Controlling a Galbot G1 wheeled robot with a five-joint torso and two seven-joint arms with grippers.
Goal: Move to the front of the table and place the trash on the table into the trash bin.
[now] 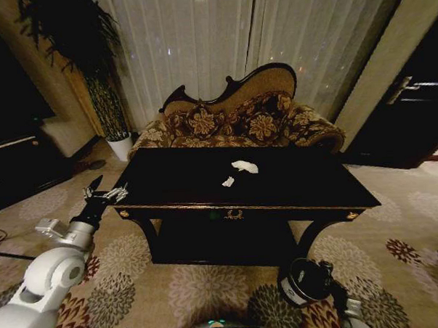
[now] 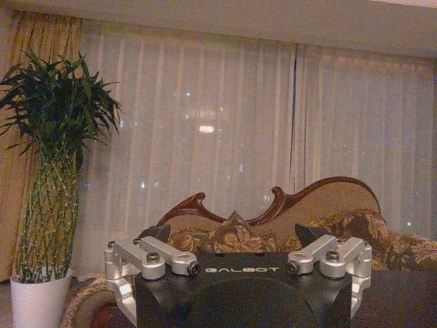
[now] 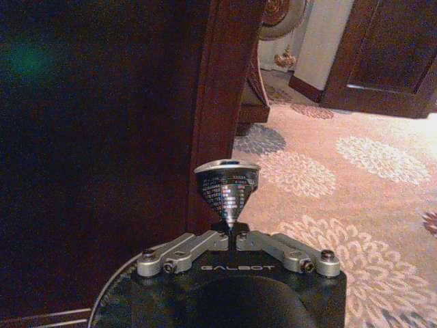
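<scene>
Two grippers: one raised at the left, one low at the right.
Left gripper [image 1: 107,189]: it is spread wide open and holds nothing; it hangs just outside the front left corner of the table [image 1: 300,193], above the height of the top.
Left gripper in its wrist view [image 2: 235,256]: the two fingers stand far apart, with the sofa [image 2: 287,229] and the curtain [image 2: 225,123] beyond them.
Right gripper [image 3: 231,231]: the fingers are closed on a crushed black can at the trash bin [image 3: 227,188].
Trash bin [image 1: 305,279]: it is black with a white label, standing in front of the table's front edge, on the flowered carpet [image 1: 403,221], toward the right.
Trash: two white paper wads on the table top, near the middle; the bigger wad [image 1: 244,166] lies toward the back edge, the smaller wad [image 1: 228,182] just in front of it, apart from it.
Plant pot [image 1: 120,146]: white, on the floor beyond the back left corner of the table.
</scene>
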